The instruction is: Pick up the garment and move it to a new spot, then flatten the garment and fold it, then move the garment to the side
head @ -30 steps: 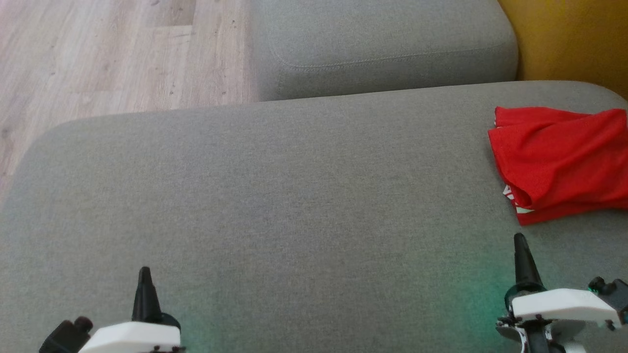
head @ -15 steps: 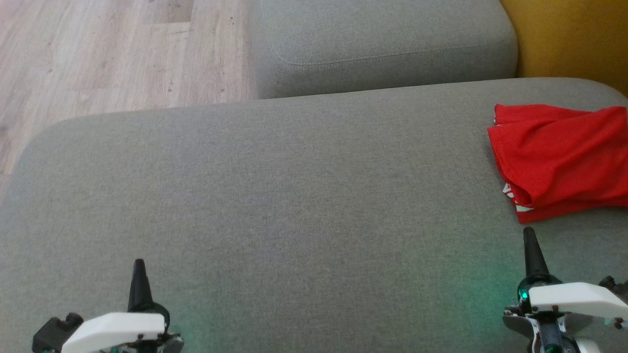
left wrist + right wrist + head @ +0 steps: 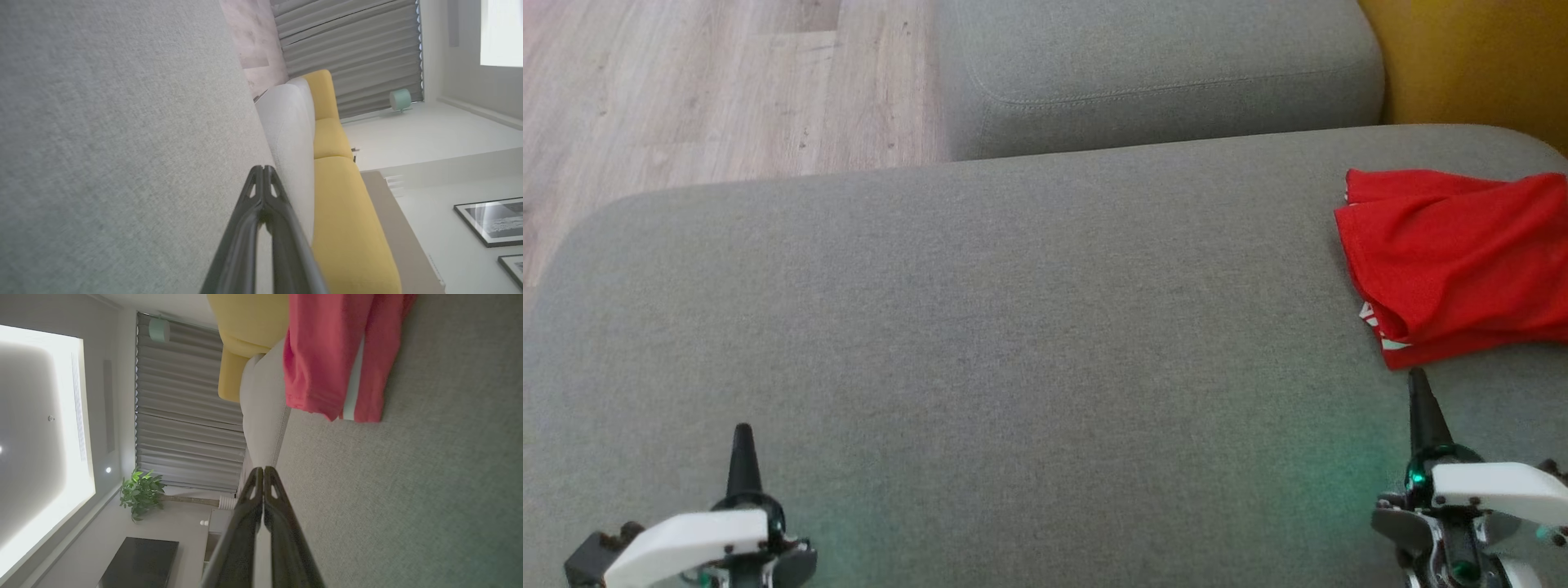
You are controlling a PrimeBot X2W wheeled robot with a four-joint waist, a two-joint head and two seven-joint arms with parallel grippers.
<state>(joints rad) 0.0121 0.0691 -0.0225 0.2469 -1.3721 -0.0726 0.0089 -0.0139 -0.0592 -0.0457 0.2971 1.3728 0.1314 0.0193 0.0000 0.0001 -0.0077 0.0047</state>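
Note:
The garment (image 3: 1462,261) is a red jersey lying folded at the right edge of the grey sofa seat (image 3: 1013,327), a bit of white trim showing at its near corner. In the right wrist view the garment (image 3: 327,355) lies ahead of the fingers. My right gripper (image 3: 1419,377) is shut and holds nothing, its tip just short of the garment's near edge. My left gripper (image 3: 742,431) is shut too, low over the seat at the lower left, far from the garment. Both wrist views show each pair of fingers pressed together, left gripper (image 3: 263,168) and right gripper (image 3: 263,468).
A second grey cushion (image 3: 1160,73) lies beyond the seat. Wooden floor (image 3: 686,90) is at the upper left, a yellow cushion (image 3: 1478,57) at the upper right. The seat's left end rounds off near the floor.
The left gripper has drifted up and left in the view, the right gripper right and up toward the garment's near edge. The garment has not moved on the seat.

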